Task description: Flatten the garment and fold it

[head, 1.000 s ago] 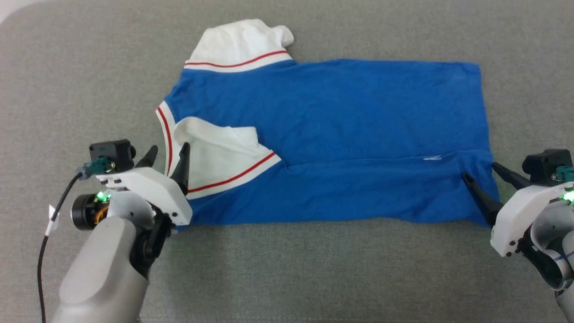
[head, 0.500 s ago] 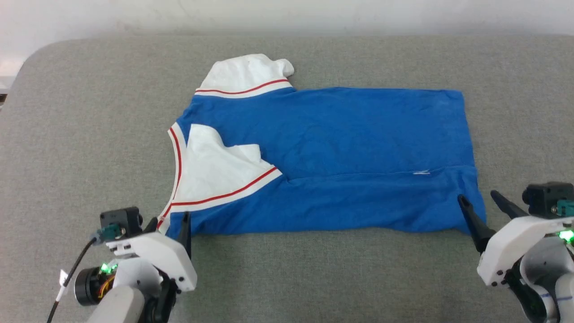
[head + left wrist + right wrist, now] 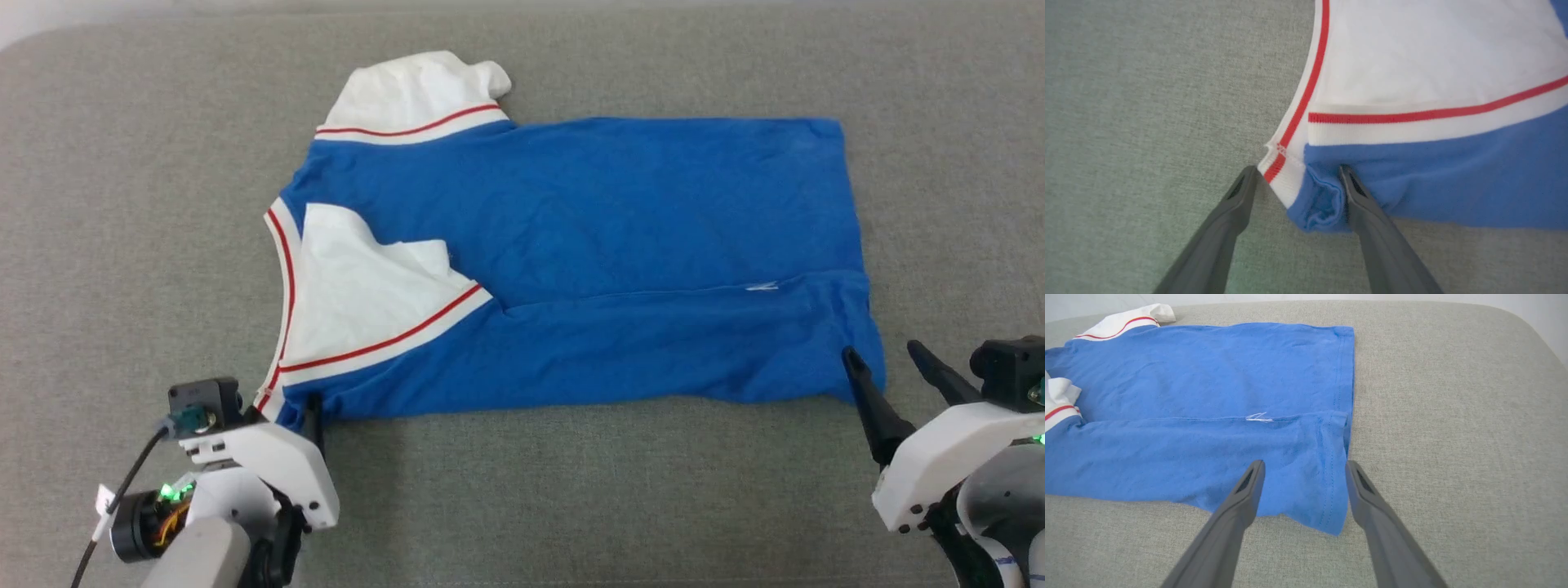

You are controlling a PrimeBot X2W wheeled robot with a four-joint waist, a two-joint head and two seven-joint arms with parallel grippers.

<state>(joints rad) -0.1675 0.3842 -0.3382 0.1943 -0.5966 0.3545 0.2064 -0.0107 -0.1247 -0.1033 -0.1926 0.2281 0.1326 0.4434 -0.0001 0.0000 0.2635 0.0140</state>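
The royal-blue jersey T-shirt with red-striped white sleeves (image 3: pixel 620 212) lies on the grey fabric surface (image 3: pixel 522 490), long axis left to right, its 2 near corners between spread jaws gripping nothing: left gripper (image 3: pixel 1297 171) at the collar end, right gripper (image 3: pixel 882 351) at the hem

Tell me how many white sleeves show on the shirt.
2. One sleeve sticks out at the far edge of the shirt; the other sleeve lies folded onto its blue body.
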